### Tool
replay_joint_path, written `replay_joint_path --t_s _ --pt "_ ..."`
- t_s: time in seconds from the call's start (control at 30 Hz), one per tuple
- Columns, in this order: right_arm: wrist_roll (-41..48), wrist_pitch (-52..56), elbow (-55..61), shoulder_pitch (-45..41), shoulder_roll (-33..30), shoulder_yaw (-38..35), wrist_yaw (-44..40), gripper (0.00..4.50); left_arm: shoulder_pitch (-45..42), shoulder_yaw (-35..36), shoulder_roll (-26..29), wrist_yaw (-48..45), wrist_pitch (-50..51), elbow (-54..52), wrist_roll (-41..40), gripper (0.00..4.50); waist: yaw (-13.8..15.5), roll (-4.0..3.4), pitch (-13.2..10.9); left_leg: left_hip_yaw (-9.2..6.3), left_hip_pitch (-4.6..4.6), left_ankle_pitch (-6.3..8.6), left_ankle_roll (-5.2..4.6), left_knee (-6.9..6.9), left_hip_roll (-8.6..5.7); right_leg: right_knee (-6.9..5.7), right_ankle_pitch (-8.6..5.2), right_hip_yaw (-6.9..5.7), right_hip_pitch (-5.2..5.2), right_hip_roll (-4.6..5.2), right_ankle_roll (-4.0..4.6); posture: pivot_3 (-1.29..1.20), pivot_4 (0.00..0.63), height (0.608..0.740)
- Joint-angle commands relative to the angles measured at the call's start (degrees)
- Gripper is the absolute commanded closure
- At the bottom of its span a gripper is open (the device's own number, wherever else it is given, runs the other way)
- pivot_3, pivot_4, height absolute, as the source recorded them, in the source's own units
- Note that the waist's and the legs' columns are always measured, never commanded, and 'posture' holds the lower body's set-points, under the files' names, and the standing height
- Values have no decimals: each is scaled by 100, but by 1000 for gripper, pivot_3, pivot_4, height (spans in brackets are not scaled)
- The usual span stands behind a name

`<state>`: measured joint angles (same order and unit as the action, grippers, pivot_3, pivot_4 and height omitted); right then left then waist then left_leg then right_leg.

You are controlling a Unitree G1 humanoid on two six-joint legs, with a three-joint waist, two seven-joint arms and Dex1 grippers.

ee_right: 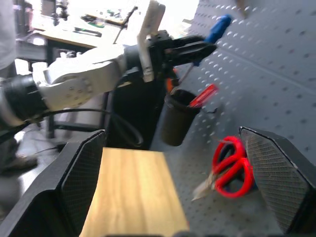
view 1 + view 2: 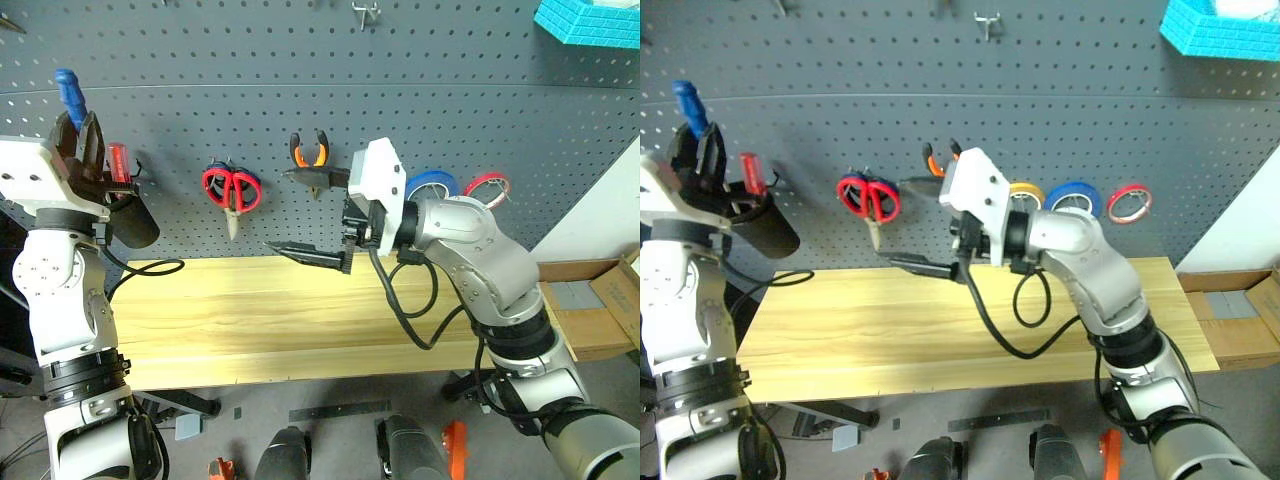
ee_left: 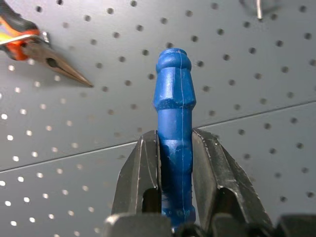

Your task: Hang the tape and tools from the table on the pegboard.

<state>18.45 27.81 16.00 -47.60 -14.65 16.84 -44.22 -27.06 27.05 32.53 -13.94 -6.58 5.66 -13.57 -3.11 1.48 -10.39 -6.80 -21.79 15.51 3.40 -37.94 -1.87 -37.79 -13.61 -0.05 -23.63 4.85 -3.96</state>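
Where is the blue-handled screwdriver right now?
The screwdriver is clamped in the left gripper, raised at the pegboard's left side, just above the black cup holding a red-handled tool.

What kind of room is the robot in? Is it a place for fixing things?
Probably a workshop or tool corner. A grey pegboard on the wall has red scissors, pliers and rings of tape hanging on hooks, and a long wooden table stands below it like a workbench.
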Motion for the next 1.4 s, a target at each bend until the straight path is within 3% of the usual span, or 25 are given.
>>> replay_joint_path --t_s 0.03,0.3,0.7,1.13,1.4 --pt "-282 -382 -44 -180 193 96 171 0 -220 163 174 113 -344 251 56 3973 -1 4 2 1 0 -1 1 0 0 -3 0 1 -2 0 0 -26 102 740" --pt "-473 -515 -101 -207 426 248 178 0 -705 85 345 171 -1036 1365 226 3973 0 50 31 7 -5 -2 3 0 -2 -9 0 11 -15 0 1 -38 107 740" --pt "-715 -492 -202 -251 546 372 212 0 -1425 -74 526 387 -2024 3103 512 3973 -19 55 34 35 -8 2 -3 3 -4 -26 1 41 -44 -1 0 -47 120 740" --pt "-712 -394 -102 -200 580 448 173 0 -1394 -109 368 754 -2547 3935 540 3973 -51 57 35 44 -7 8 -14 4 -4 -28 1 52 -50 -1 0 -61 131 740" --pt "-715 -389 -121 -211 569 440 151 0 -1355 -24 371 865 -2542 3971 327 1339 -105 57 36 43 -8 9 -14 4 -4 -29 1 53 -51 -1 0 -58 126 740"
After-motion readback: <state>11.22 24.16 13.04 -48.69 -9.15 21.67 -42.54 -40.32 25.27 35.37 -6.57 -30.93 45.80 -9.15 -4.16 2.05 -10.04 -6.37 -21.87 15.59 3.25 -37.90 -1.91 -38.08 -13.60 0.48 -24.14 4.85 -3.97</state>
